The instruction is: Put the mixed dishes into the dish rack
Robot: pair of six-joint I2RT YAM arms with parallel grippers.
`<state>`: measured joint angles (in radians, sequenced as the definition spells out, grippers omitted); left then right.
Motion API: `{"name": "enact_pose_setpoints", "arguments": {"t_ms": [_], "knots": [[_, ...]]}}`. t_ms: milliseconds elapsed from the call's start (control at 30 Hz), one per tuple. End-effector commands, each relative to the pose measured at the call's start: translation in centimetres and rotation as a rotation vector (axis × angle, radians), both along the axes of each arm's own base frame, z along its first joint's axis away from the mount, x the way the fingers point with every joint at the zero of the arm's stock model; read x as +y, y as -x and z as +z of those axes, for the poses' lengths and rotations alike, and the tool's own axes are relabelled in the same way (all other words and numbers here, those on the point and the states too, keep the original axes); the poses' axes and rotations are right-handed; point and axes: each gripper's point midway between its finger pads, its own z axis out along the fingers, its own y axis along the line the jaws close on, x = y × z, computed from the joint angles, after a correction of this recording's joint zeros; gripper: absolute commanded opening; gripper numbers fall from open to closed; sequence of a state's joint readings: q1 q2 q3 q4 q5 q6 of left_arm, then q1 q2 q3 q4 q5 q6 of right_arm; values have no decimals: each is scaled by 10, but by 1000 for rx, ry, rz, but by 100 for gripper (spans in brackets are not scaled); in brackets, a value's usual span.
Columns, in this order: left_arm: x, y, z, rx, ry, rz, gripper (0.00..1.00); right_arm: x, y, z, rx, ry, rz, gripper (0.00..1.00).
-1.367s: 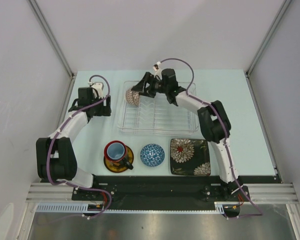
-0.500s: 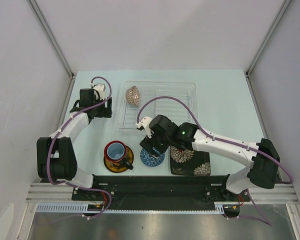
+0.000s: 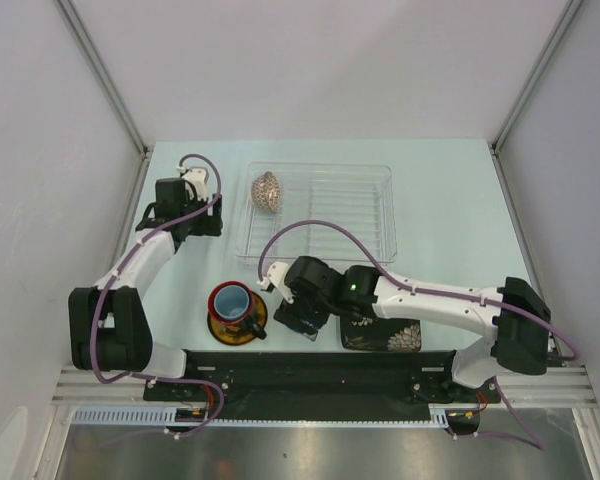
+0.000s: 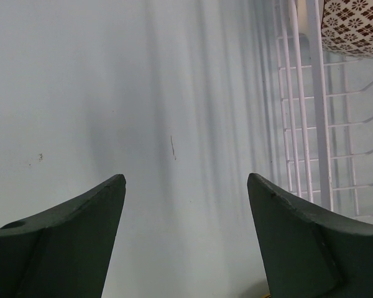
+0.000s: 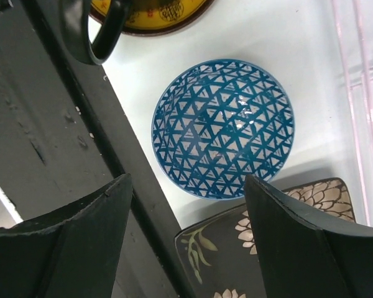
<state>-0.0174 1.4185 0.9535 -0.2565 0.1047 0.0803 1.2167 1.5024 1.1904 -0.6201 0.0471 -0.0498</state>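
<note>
Right fingers released above blue bowl; likely picking it: lower astride six-o'clock rim, clench.

Spread tool over small blue bowl

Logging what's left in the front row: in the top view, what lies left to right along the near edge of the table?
red mug on the yellow saucer → right hand → black square plate
</note>
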Motion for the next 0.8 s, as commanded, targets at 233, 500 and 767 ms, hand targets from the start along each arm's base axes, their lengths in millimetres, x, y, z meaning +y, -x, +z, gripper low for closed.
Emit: {"name": "enact_pose_setpoints", "arguments": {"t_ms": [233,500,767], "knots": [[2,-2,13,-36,-32,-14,85,15,17,-41,24,44,50,73],[3,-2,15,-38,-39,-11,84,24,19,-72,39,84,65,64],[5,1,13,-32,-46,-5,85,28,10,-96,46,114,49,38]]}}
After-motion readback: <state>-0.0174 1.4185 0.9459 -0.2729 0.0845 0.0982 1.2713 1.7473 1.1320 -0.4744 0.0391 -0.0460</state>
